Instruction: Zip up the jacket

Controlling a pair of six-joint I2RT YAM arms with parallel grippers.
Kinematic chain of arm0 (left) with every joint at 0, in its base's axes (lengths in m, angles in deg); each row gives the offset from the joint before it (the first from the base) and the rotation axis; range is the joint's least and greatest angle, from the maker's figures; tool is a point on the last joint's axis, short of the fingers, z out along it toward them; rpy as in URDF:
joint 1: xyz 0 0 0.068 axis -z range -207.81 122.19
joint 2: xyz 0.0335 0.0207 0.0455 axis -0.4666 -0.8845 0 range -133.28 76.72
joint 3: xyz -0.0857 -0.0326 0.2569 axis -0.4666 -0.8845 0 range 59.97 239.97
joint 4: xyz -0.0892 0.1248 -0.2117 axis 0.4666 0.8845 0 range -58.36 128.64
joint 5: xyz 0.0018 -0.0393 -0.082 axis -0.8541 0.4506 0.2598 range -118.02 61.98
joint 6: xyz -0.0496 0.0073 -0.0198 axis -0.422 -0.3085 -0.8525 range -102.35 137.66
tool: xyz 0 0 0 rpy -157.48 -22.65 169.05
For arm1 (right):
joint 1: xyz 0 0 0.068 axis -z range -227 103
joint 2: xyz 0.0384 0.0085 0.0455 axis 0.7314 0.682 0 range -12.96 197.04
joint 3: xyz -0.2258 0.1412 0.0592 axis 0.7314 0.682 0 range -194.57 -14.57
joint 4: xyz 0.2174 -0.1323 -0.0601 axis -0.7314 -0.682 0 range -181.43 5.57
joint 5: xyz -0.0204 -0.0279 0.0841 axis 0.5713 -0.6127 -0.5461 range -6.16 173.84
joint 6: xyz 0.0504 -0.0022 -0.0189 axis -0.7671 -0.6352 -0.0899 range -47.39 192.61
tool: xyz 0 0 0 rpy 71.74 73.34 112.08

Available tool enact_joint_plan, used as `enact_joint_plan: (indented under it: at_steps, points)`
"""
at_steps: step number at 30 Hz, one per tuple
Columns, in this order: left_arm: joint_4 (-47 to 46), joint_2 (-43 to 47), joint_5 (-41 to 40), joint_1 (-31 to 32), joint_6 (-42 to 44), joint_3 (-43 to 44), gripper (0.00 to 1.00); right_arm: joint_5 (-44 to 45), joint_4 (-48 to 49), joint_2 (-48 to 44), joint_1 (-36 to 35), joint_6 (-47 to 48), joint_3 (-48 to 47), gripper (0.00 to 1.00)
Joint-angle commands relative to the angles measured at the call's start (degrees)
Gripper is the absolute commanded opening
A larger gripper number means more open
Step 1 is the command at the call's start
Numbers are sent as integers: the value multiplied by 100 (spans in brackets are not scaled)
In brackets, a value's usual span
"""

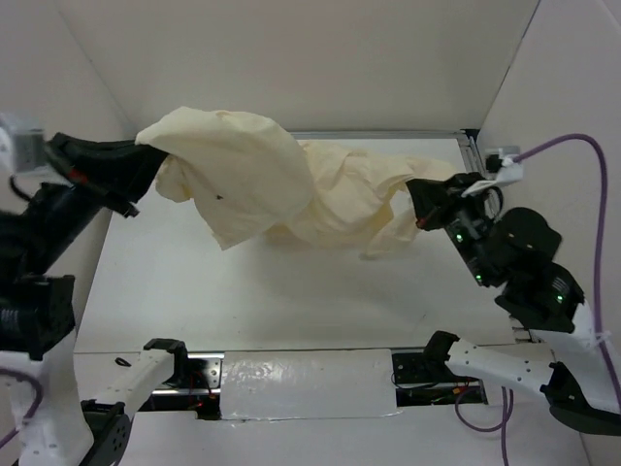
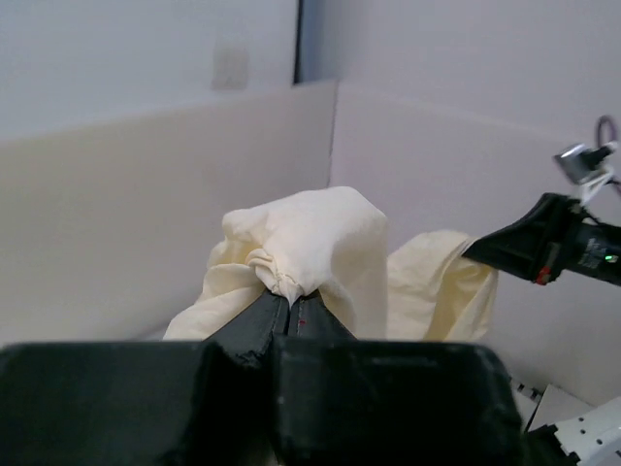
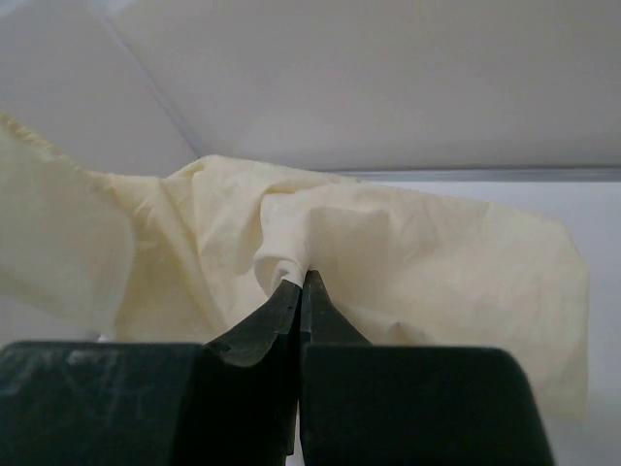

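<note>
The cream jacket (image 1: 281, 189) hangs bunched and wrinkled above the table's far half, stretched between both arms. My left gripper (image 1: 144, 148) is shut on a gathered fold at its left end; in the left wrist view the gripper (image 2: 289, 296) pinches bunched jacket fabric (image 2: 310, 243). My right gripper (image 1: 415, 199) is shut on the jacket's right end; in the right wrist view the gripper (image 3: 301, 282) pinches a small fold of the jacket (image 3: 388, 262). No zipper shows in any view.
White walls enclose the table (image 1: 291, 291) at the back and both sides. A purple cable (image 1: 582, 146) runs along the right arm. The arm bases (image 1: 155, 369) stand at the near edge. The right arm also shows in the left wrist view (image 2: 553, 243).
</note>
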Motion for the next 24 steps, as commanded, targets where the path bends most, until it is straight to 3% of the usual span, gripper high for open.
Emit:
enact_joint_plan:
  at_steps: [1,5,8,9,10,11,13,14,17,21,22,23,24]
  points:
    - [-114,-134,379,18,-260,681,0,625,-396,-181,-424,280,-378,0]
    - [-121,-441,169,9,-480,762,0,1608,-441,-137,-601,141,-476,0]
    - [-114,-906,-279,18,-620,533,0,1953,-756,231,-163,-246,-502,0]
    - [-52,-1299,-350,18,-629,524,0,1710,-879,519,108,-438,-511,0]
    - [-17,-1512,-385,18,-621,506,0,1299,-959,618,946,-545,-485,0]
    - [-51,-1914,-394,18,-612,463,0,137,-838,767,1451,-572,-241,0]
    - [-226,-2294,-587,18,-620,165,0,-986,-477,1215,2766,-598,59,0]
    - [-271,-2757,-779,18,-612,42,0,-1661,-345,1373,3000,-633,339,0]
    - [-402,-3812,-800,44,-463,5,0,-2131,278,2259,3415,-511,886,0]
    - [-212,-5115,-641,62,-445,442,3,-2485,605,3289,3644,-423,905,22]
    - [-79,-5614,-632,62,-410,610,13,-2485,570,3474,3748,-414,722,26]
    - [35,-5827,-632,62,-375,777,53,-2450,500,3771,3793,-431,633,41]
    - [263,-5995,-623,62,-305,1083,79,-2354,404,3861,3820,-405,519,50]
